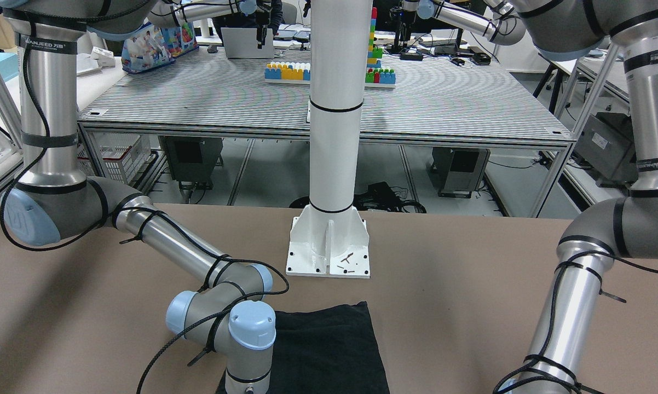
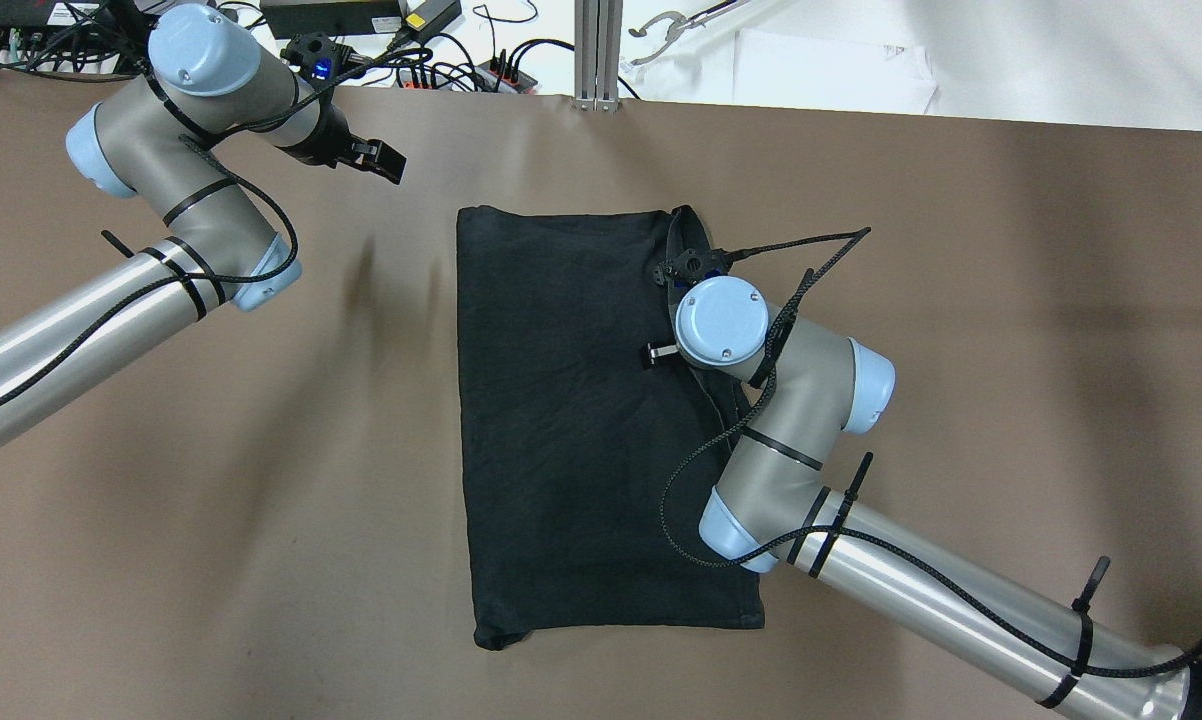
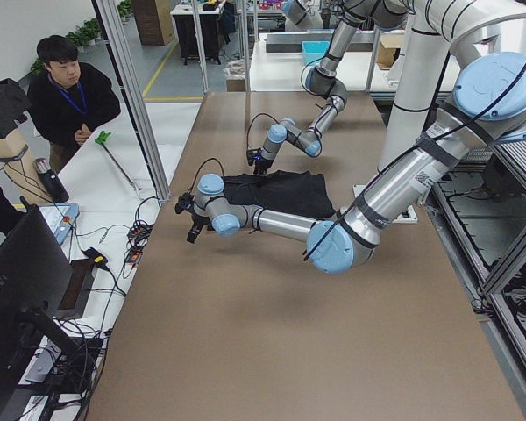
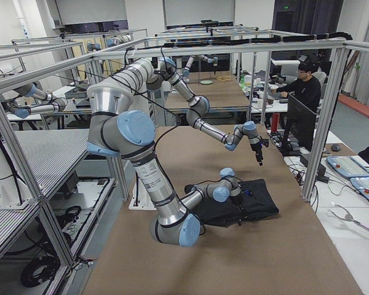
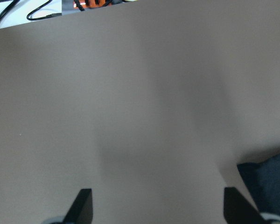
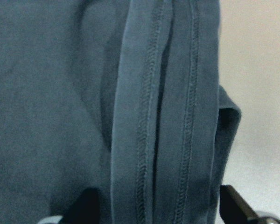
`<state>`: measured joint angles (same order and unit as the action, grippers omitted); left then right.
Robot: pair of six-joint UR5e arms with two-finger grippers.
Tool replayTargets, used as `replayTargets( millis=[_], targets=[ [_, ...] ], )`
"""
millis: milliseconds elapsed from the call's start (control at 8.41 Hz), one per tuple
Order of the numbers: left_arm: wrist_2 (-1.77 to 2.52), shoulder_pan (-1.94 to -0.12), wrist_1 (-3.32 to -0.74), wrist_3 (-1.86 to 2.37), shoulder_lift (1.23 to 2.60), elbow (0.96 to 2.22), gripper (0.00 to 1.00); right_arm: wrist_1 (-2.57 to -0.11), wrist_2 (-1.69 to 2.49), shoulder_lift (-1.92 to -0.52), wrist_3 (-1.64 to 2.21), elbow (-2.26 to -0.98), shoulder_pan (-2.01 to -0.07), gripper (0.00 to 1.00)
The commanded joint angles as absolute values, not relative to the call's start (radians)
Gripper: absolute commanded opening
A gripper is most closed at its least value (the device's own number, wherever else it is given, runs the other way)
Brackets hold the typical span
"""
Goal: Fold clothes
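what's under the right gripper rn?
The right gripper hangs open over the stitched hem of the black garment; bare table shows beside it. The table beneath the cloth is covered.

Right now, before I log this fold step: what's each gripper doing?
Left gripper: open, empty, above the bare table.
Right gripper: open, astride the hem of the black garment, not clamped.

Brown matte surface (image 2: 961,200) inside an aluminium frame (image 4: 323,123), white column (image 1: 334,109) bolted at its edge, grey slatted bench (image 1: 197,98) with coloured blocks (image 1: 288,71) beyond, grey floor (image 1: 269,164) underneath.
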<state>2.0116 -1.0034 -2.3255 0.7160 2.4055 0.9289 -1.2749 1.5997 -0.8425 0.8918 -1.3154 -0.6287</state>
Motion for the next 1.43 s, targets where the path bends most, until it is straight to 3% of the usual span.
replayTargets(
  millis=[0, 951, 1308],
  targets=[
    [2.011, -1.003, -2.326, 0.716, 2.405, 0.93, 1.0, -1.27, 1.649, -0.844, 0.846, -1.31, -0.688, 0.93],
    [2.011, -0.997, -2.324, 0.727, 2.408, 0.934, 1.0, -1.201, 1.663, -0.917, 0.824, -1.331, -0.769, 0.94],
    [2.023, -0.996, -2.324, 0.813, 2.286, 1.111, 1.0, -1.195, 1.687, -0.948, 0.958, -1.484, -0.756, 0.94]
  ],
)
